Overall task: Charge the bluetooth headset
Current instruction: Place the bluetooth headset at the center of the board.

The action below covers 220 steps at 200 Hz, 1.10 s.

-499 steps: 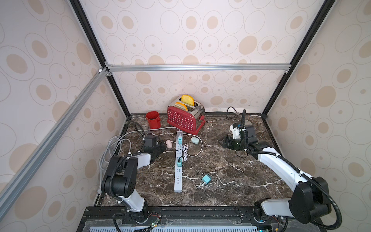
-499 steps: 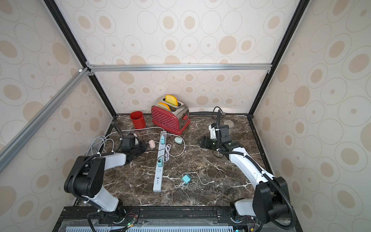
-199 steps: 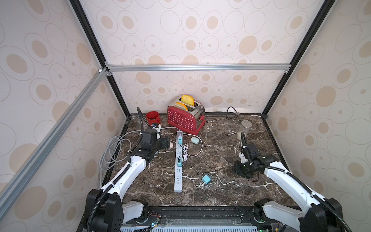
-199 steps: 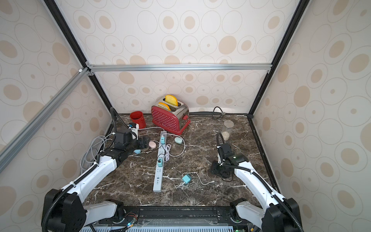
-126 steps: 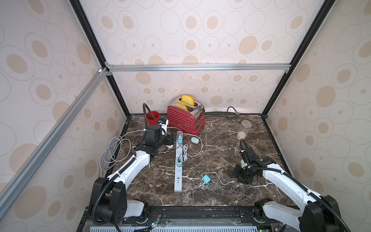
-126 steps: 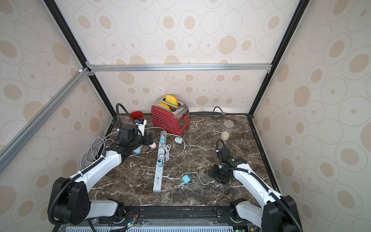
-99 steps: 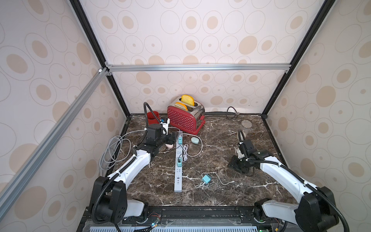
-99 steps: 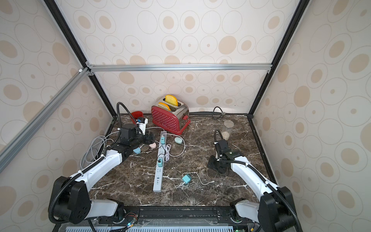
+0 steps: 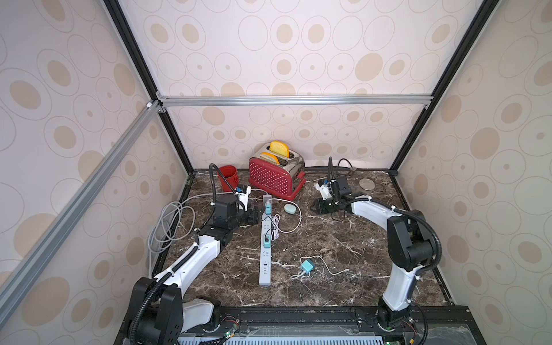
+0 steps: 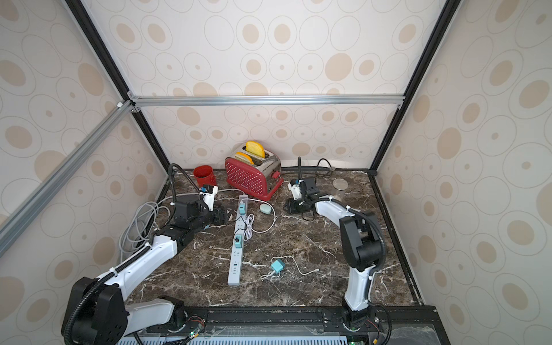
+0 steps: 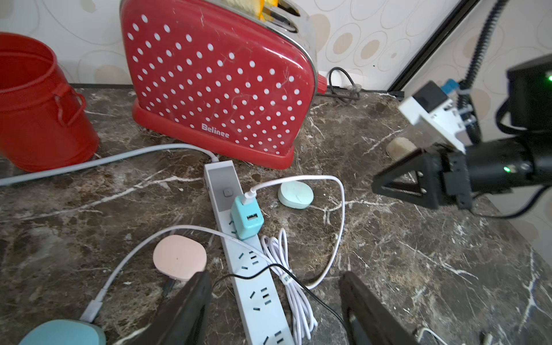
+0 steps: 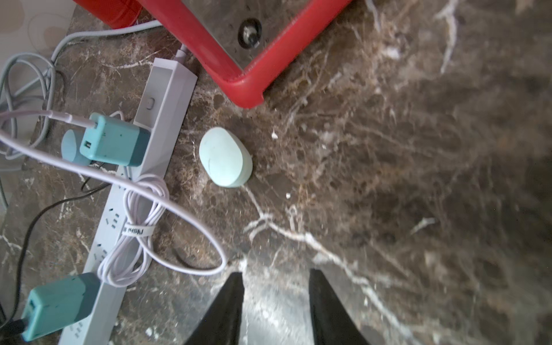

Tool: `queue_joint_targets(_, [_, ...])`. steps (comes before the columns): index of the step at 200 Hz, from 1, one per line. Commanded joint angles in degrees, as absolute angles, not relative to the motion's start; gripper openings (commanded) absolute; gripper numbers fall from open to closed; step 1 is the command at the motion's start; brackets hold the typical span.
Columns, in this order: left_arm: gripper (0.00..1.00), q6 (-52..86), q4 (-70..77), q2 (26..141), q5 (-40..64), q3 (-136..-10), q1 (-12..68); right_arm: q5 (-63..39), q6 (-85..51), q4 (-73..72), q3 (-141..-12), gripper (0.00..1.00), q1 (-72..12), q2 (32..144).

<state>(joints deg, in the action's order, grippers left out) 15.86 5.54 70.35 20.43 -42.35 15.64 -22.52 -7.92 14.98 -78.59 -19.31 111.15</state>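
A mint-green headset case (image 9: pixel 292 208) (image 12: pixel 225 161) lies closed on the marble between the white power strip (image 9: pixel 265 239) and the red toaster, with no cable in it. A pink case (image 11: pixel 179 257) and a blue case (image 11: pixel 62 331) lie on the strip's other side. My left gripper (image 9: pixel 258 215) (image 11: pixel 274 276) hangs open over the strip, one finger beside the pink case. Pointing at the mint case from a short way off, my right gripper (image 9: pixel 316 206) (image 12: pixel 274 273) is open and holds nothing. Two teal chargers (image 12: pixel 115 140) sit plugged into the strip.
A red toaster (image 9: pixel 276 177) and a red cup (image 9: pixel 228 179) stand at the back. A loose teal charger (image 9: pixel 307 265) with a white cable lies at the front. Grey cable coils (image 9: pixel 170 227) lie at the left edge, and a bundled white cable (image 11: pixel 286 268) lies beside the strip.
My right arm swung from the front right of the table to the back, near the toaster and mint case, its jaws narrowing. My left gripper shifted right, over the power strip.
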Motion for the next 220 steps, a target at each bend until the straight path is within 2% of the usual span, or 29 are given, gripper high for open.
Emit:
queue_joint_targets(1, [0.68,17.7,7.2,68.9,25.3,-41.7,15.7,-26.3,-0.5,16.9,-84.4,0.36,-19.8,116.3])
queue_joint_targets(15, [0.68,19.2,6.4,68.5,27.4,-41.4,15.7,-27.9,2.5,18.5,-87.3,0.41,-20.1,118.8])
queue_joint_targets(32, [0.67,22.2,4.7,67.0,28.0,-40.6,15.7,-29.1,6.4,19.5,-90.0,0.51,-20.6,121.1])
queue_joint_targets(88, [0.66,26.5,0.7,61.4,28.1,-37.5,15.8,-30.4,18.6,29.9,-101.9,0.56,-23.3,129.6])
queue_joint_targets(131, [0.65,26.2,0.0,61.0,27.3,-37.4,15.8,-26.9,21.6,31.8,-106.0,0.69,-26.4,133.1])
queue_joint_targets(190, [0.65,26.2,-0.1,60.5,27.3,-37.0,15.7,-23.2,18.8,28.7,-107.6,0.72,-28.0,135.5])
queue_joint_targets(220, [0.64,26.0,-0.2,60.7,27.2,-37.0,15.8,-23.2,17.8,28.0,-109.5,0.69,-28.0,136.8])
